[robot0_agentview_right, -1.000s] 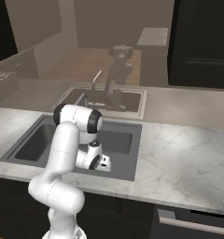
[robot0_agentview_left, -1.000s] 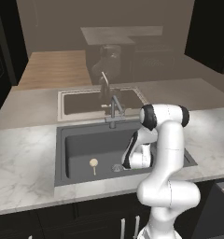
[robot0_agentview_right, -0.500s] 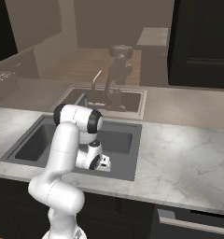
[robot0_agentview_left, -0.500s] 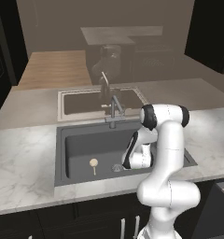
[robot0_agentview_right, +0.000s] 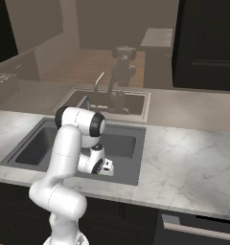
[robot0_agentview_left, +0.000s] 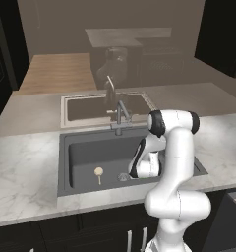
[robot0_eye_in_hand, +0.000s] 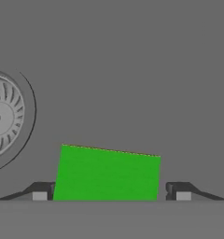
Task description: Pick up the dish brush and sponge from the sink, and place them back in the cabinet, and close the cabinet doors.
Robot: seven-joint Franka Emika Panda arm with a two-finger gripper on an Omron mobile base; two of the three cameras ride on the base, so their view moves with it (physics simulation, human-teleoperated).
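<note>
The green sponge lies flat on the floor of the dark grey sink, right of the round metal drain. My gripper is lowered into the basin and straddles the sponge, one fingertip on each side. It is open, with a thin gap still visible on the right side. A sliver of the sponge peeks out under the hand. The dish brush rests on the sink floor to the left of the hand, cream head up and handle towards the front.
The grey faucet stands at the sink's back rim. A beige-rimmed basin shows behind it. Marble counter surrounds the sink. A tall black cabinet rises at the upper right.
</note>
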